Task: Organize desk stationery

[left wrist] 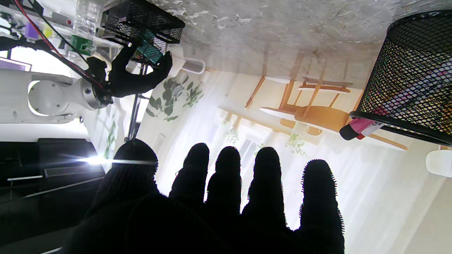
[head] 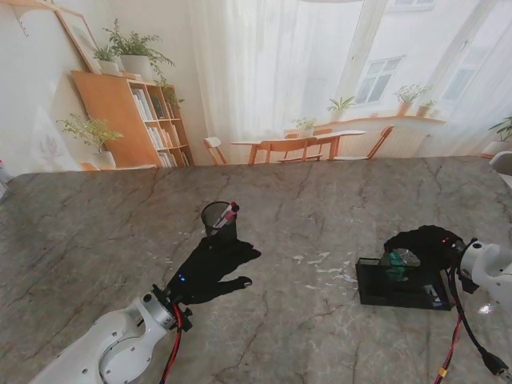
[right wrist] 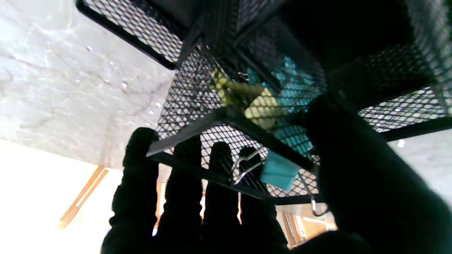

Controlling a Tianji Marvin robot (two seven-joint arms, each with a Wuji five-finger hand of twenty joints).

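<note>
A black mesh pen cup (head: 218, 218) (left wrist: 413, 70) stands mid-table with a pink marker (head: 228, 213) (left wrist: 360, 127) sticking out of it. My left hand (head: 210, 268) (left wrist: 226, 197) hovers just nearer to me than the cup, open, fingers spread and holding nothing. On the right sits a black mesh organizer tray (head: 372, 288) (left wrist: 141, 17) (right wrist: 219, 88) with teal and yellow items inside. My right hand (head: 424, 244) (left wrist: 134, 77) (right wrist: 247, 211) hovers over its rim. A teal binder clip (head: 398, 264) (right wrist: 279, 171) sits between its parted thumb and fingers at the rim.
White flecks (head: 320, 264) mark the marble table (head: 96, 232) between the cup and the tray. A red cable (head: 454, 336) hangs from the right arm. A white object (head: 502, 164) sits at the far right edge.
</note>
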